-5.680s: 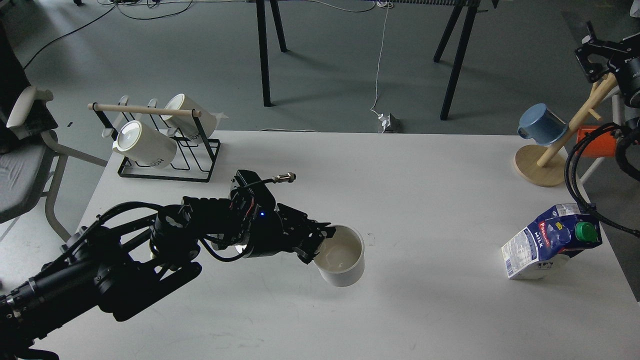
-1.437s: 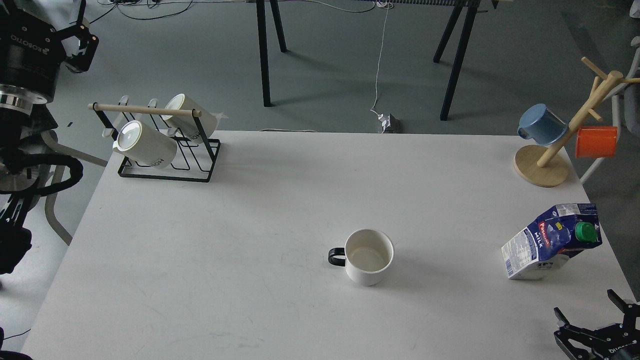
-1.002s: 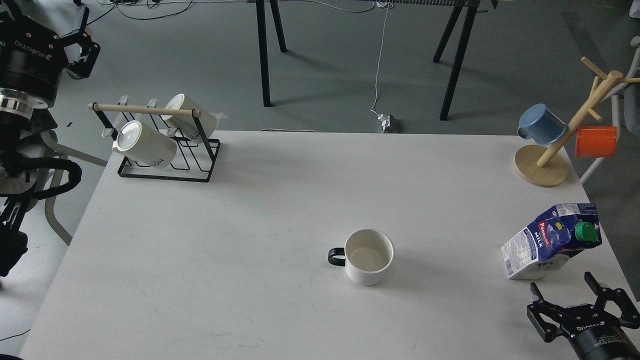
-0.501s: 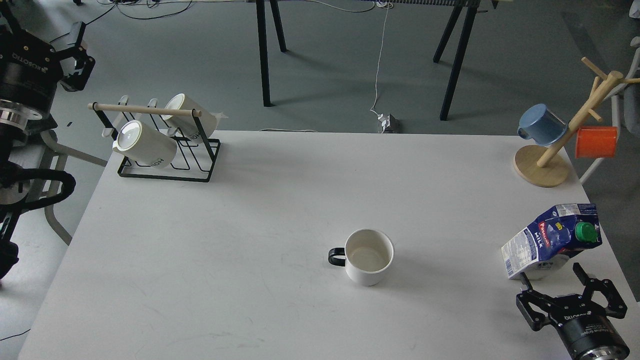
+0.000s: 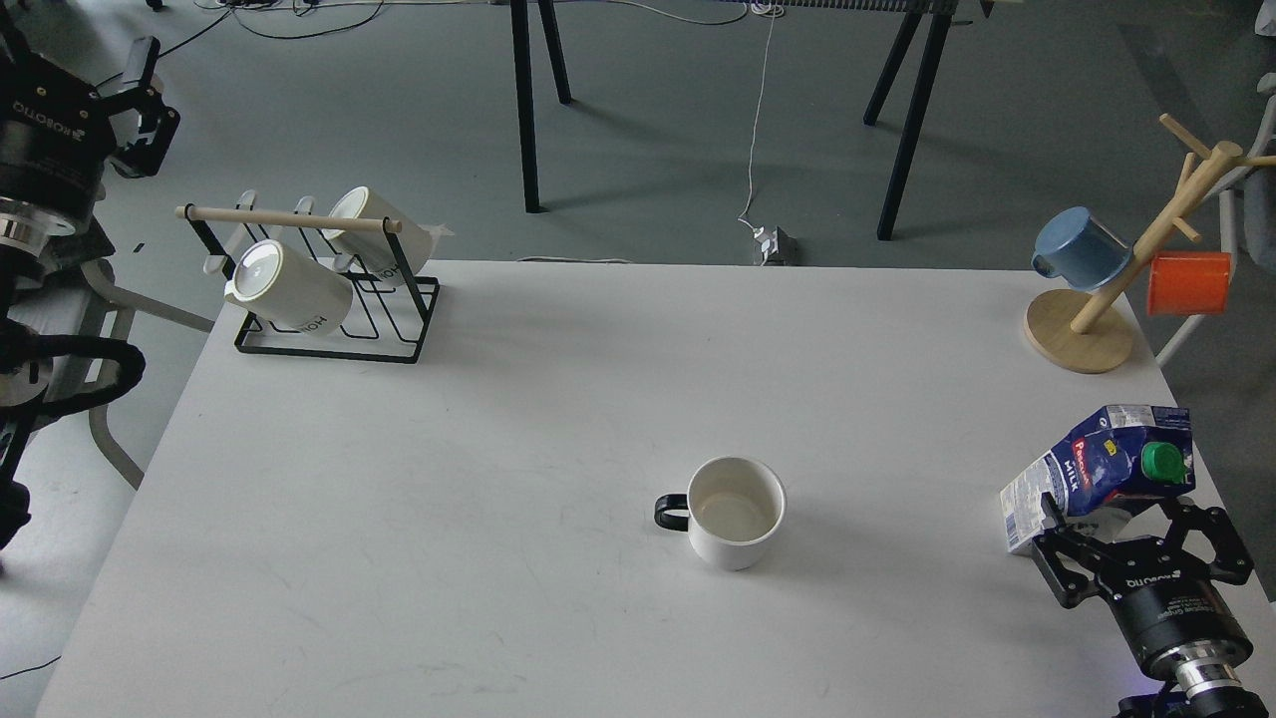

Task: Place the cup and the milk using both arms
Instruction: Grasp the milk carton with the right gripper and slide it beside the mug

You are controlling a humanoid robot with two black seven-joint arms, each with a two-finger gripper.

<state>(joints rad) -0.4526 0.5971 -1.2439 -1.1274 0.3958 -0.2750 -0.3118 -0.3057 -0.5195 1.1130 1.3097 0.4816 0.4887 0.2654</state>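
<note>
The cup (image 5: 735,511), a squat white mug with a black loop handle on its left, stands upright on the white table (image 5: 498,419), right of the middle, with nothing near it. The milk (image 5: 1107,467), a blue and white carton with a green cap, stands upright near the table's right edge. My right gripper (image 5: 1124,529) is open at the bottom right, its fingers (image 5: 1055,534) on either side of the carton's lower end. My left gripper (image 5: 75,45) is raised off the table at the far top left, open and empty.
A black wire rack (image 5: 329,299) with two white lettered mugs stands at the back left. A wooden mug tree (image 5: 1097,319) with a blue mug and an orange mug stands at the back right. Table legs and cables lie on the floor behind.
My left arm let go of the cup and withdrew to the top left. My right gripper came in from the bottom right and lowered around the carton's base; the carton shifted slightly.
</note>
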